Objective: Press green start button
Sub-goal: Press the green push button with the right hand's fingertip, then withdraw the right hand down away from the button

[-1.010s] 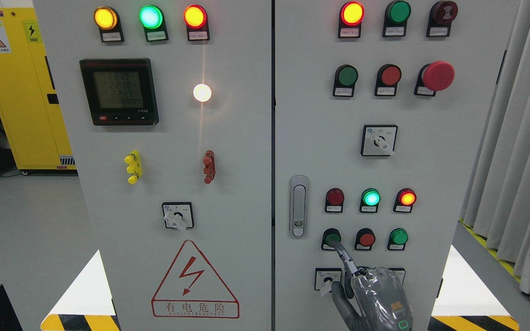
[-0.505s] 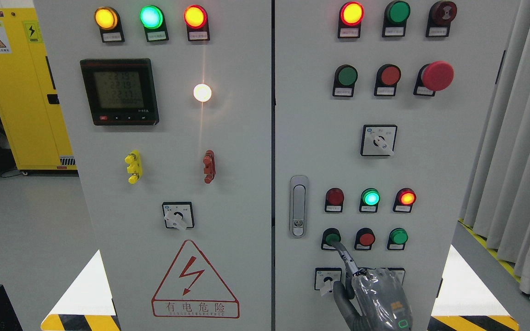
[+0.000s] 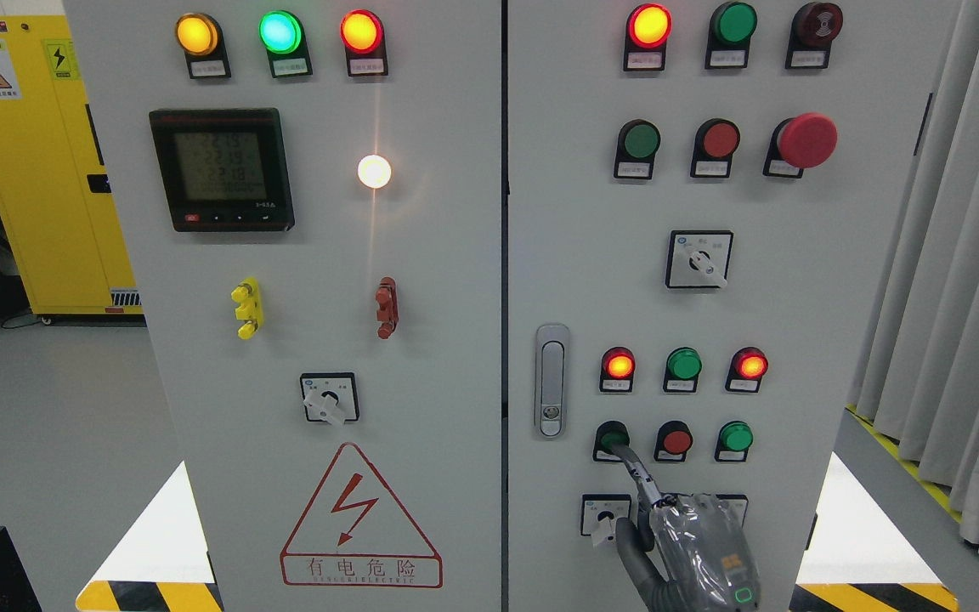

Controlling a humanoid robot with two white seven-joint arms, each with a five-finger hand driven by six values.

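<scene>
Green start button (image 3: 612,437) sits at the left end of the bottom row of three pushbuttons on the right cabinet door (image 3: 829,280), just below the row of small indicator lamps. We've got our right hand (image 3: 698,544) coming up from the bottom edge, index finger (image 3: 636,473) stuck out straight with its tip touching the button, the other fingers curled in and holding nothing. Next to it are a red pushbutton (image 3: 676,440) and another green one (image 3: 736,437). Above, the left lamp (image 3: 618,365) and the right lamp (image 3: 750,365) glow red-orange, while the middle green lamp (image 3: 684,364) looks unlit. A rotary selector switch (image 3: 604,516) sits just left of our thumb.
</scene>
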